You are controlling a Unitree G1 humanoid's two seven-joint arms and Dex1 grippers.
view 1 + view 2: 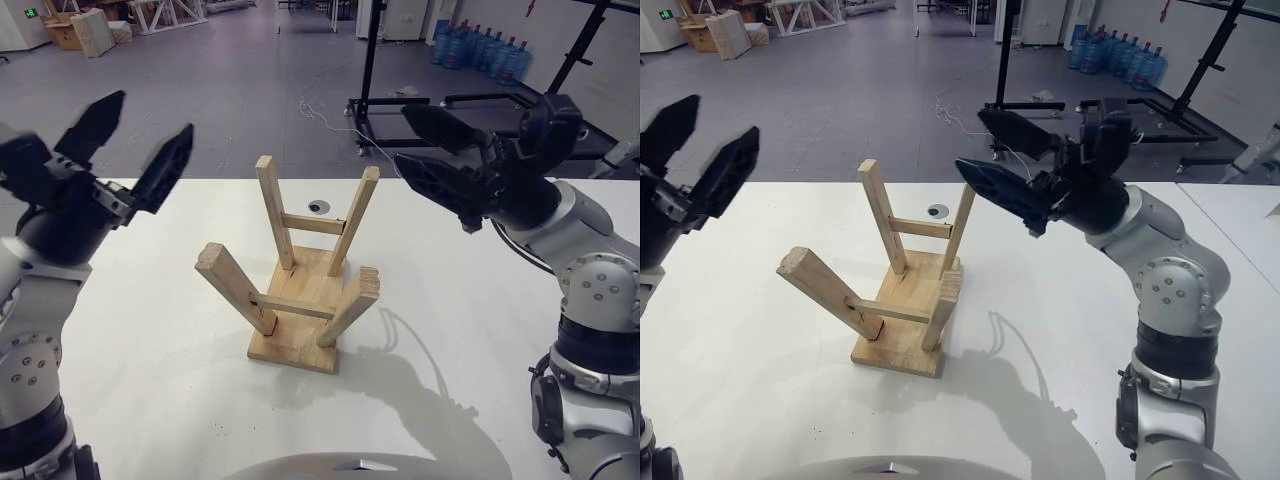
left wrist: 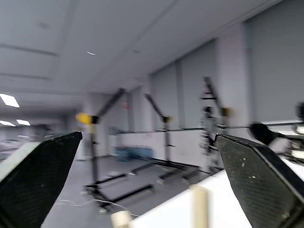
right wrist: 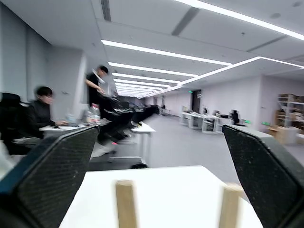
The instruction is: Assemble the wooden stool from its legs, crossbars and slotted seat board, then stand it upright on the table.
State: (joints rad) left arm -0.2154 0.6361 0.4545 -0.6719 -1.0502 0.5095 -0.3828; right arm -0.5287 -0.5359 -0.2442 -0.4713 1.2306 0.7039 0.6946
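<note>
Upside-down wooden stool (image 1: 300,290) standing seat-down mid-table (image 1: 150,380), seat's top face hidden; left gripper (image 1: 150,115) and right gripper (image 1: 402,134) raised either side, fingers spread wide.

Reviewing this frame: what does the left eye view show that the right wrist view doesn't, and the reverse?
Left eye view alone: the whole stool upside down, its seat board lying flat, both crossbars fitted, and the open left gripper. Right wrist view alone: ceiling light strips in the room behind. Shared: the open right gripper, held clear of the stool, two upturned legs and the white table.
</note>
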